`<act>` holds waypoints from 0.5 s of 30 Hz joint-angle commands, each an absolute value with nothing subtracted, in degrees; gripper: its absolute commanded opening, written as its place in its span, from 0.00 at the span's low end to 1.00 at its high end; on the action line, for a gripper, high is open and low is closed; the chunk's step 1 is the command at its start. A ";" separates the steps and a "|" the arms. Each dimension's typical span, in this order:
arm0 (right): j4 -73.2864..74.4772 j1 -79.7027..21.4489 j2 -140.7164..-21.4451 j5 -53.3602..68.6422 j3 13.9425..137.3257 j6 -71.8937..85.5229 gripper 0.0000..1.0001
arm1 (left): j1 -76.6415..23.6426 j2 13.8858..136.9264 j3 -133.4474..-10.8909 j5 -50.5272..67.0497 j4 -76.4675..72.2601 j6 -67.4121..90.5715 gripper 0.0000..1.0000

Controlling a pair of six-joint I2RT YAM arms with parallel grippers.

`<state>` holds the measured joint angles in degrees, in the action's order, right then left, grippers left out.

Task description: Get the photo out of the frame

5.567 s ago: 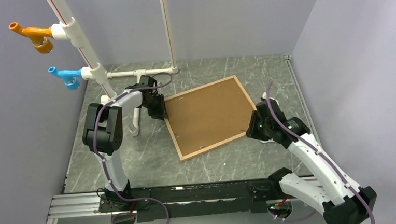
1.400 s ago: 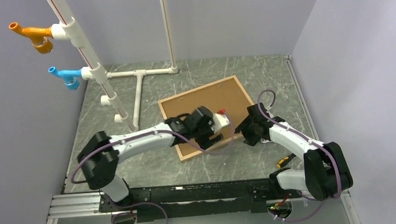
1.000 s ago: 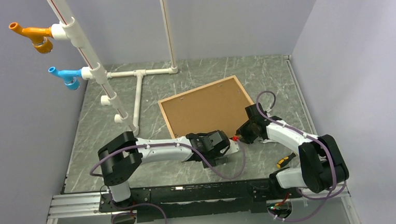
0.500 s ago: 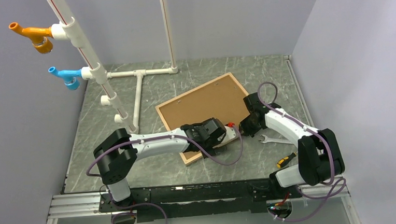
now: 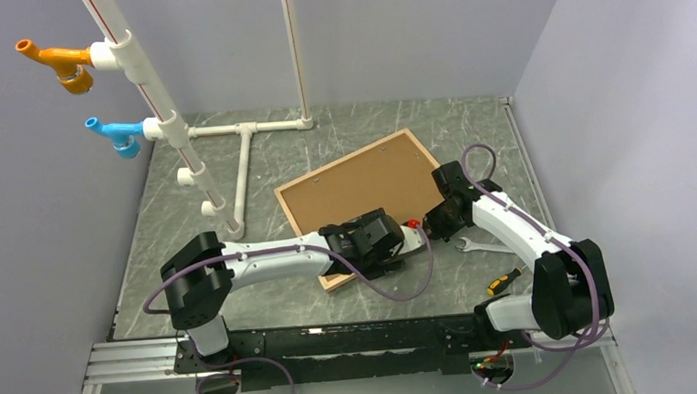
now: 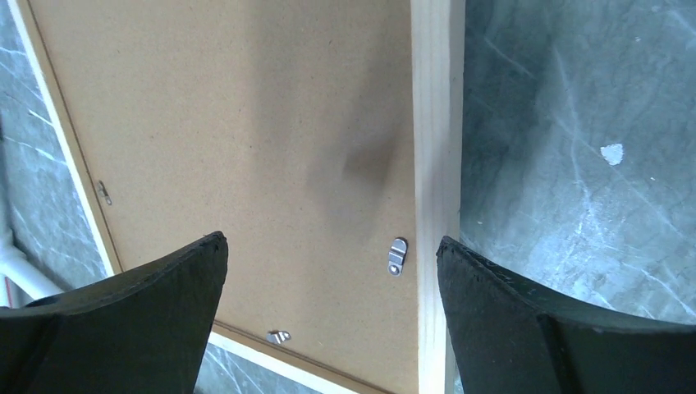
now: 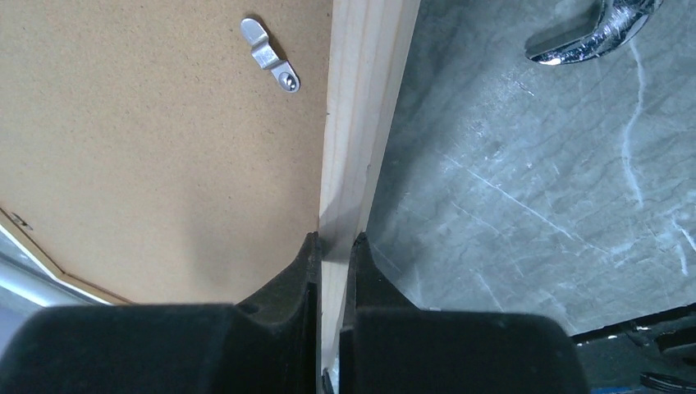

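Right gripper (image 7: pixel 332 246) is pinched shut on the light-wood moulding of the frame (image 7: pixel 361 123), one black finger on the inner side by the brown board and the other on the outer side toward the table (image 7: pixel 533 230). In the overhead view this grip sits at the frame's right-hand side, near its front corner. Left gripper (image 6: pixel 330 242) stands spread as wide as it goes and holds nothing: one finger (image 6: pixel 139 304) hangs over the brown board, the other (image 6: pixel 533 320) over the grey marbled tabletop, with the moulding running between them. The frame (image 5: pixel 343 160) lies back-side up and skewed on the table, just in front of the foot of the white pipe structure (image 5: pixel 246 157). The photo (image 5: pixel 354 192) is inside the frame, showing only its plain brown back, and small metal turn clips (image 7: pixel 271 56) on that back are turned clear of the moulding. A chrome wrench (image 5: pixel 476 244) lies on the table just right of the right gripper, and a screwdriver (image 5: pixel 503 282) with a yellow and black handle lies nearer the arm bases.
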<state>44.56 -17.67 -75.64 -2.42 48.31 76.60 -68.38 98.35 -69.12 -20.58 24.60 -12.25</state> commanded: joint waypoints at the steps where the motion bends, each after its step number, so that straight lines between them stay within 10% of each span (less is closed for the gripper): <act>1: 43.09 -17.81 -74.52 1.52 51.16 78.22 0.00 | -71.13 97.68 -70.63 -24.01 24.37 -11.65 0.99; 15: 44.34 -17.76 -72.57 2.54 49.14 79.52 0.00 | -75.58 106.98 -72.55 -44.57 27.41 -9.90 0.95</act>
